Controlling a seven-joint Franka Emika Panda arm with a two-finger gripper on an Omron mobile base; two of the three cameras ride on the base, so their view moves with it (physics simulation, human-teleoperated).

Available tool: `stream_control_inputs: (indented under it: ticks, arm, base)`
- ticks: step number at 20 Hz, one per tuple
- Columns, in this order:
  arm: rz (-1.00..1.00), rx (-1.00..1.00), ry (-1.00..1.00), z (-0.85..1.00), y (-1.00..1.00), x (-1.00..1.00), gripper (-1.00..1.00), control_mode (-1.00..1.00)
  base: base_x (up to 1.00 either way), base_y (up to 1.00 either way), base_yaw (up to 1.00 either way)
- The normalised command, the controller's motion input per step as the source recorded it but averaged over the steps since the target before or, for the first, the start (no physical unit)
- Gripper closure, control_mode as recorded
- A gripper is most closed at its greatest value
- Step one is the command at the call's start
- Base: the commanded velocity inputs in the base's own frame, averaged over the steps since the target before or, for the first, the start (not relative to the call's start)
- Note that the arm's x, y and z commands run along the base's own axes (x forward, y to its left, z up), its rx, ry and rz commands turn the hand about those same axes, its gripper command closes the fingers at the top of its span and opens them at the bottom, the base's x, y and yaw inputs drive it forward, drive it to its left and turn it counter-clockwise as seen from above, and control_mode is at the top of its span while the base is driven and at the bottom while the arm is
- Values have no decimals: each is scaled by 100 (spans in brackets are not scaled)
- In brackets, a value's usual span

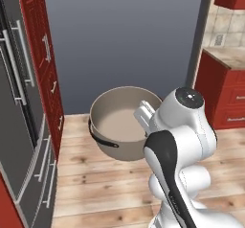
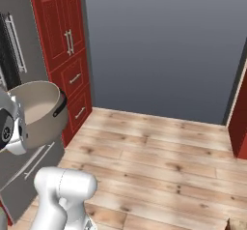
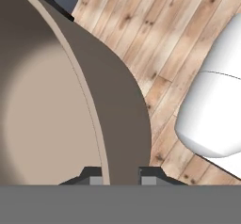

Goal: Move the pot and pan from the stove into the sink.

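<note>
The deep beige pot [image 1: 117,121] hangs in the air above the wooden floor, tilted a little, with a dark side handle [image 1: 101,138] facing the left base camera. My gripper [image 3: 121,178] is shut on the pot's wall, one fingertip inside the rim and one outside. In the right base view the pot [image 2: 41,108] sits at the far left, beside my white wrist. Its pale inside [image 3: 42,119] holds nothing. The pan, the stove and the sink are out of view.
A dark steel fridge [image 1: 19,102] and tall red cabinets [image 1: 50,78] stand close on the left. More red cabinets under a beige counter [image 1: 222,93] stand at the right. Open wooden floor [image 2: 159,161] runs ahead to a grey wall [image 2: 159,45].
</note>
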Motion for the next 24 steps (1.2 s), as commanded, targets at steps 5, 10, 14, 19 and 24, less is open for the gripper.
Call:
stream_control_inputs:
  ticks: [5,10,14,19,24]
  arm:
    - [0,0,0,0,0,0,100,100]
    - [0,0,0,0,0,0,100,100]
    - [0,0,0,0,0,0,100,100]
    - [0,0,0,0,0,0,100,100]
    - [0,0,0,0,0,0,100,100]
  base:
    - [97,32,-9]
    - [97,35,-8]
    - [85,33,-7]
    - [43,15,-2]
    - [0,-7,-14]
